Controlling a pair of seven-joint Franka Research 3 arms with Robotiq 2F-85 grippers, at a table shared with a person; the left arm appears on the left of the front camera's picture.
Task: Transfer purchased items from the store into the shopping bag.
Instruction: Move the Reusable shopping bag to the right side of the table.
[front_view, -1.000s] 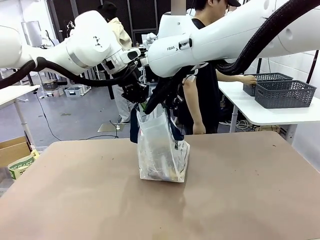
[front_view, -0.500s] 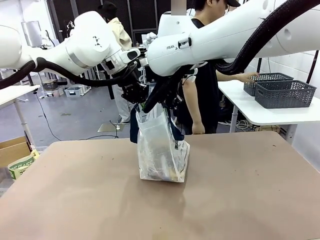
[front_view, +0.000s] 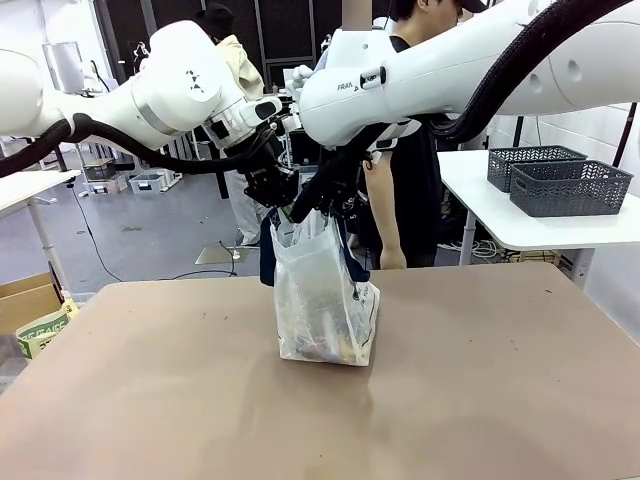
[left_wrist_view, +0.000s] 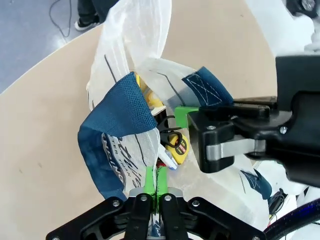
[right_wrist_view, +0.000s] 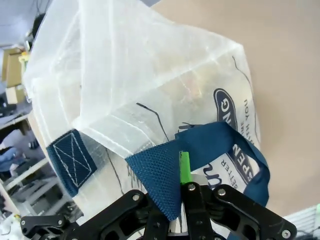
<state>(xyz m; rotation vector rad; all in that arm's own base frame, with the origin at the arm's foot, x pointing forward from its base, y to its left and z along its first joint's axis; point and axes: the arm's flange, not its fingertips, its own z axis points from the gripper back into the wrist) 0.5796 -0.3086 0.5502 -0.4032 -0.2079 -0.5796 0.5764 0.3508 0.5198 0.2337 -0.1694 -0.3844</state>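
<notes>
**Left gripper** (left_wrist_view: 156, 172): clenched. I read its green pads pressed flat together on the shopping bag (left_wrist_view: 131, 35), pinching a navy handle (left_wrist_view: 117, 130) at the bag's mouth.

**Right gripper** (right_wrist_view: 185, 170): clenched likewise on the same bag, with the other navy handle (right_wrist_view: 210, 142) folded across its pads.

**Position:** In the front view both grippers meet just above the bag's top edge, the left arm reaching in from the left and the right arm from the right.

**Shopping bag:** It stands upright near the middle of the brown table (front_view: 500, 380), with its base on the surface.

**Contents:** A yellow pack (left_wrist_view: 176, 146) sits inside the mouth, just beyond the left pads. More goods lie at the bottom, but through the plastic I cannot tell them apart.

**Store:** The dark grey baskets (front_view: 570, 188) sit on a white side table (front_view: 520, 225) at far right, well apart from the bag.

**Person** (front_view: 405, 190): standing behind the bag at the far edge.
</notes>
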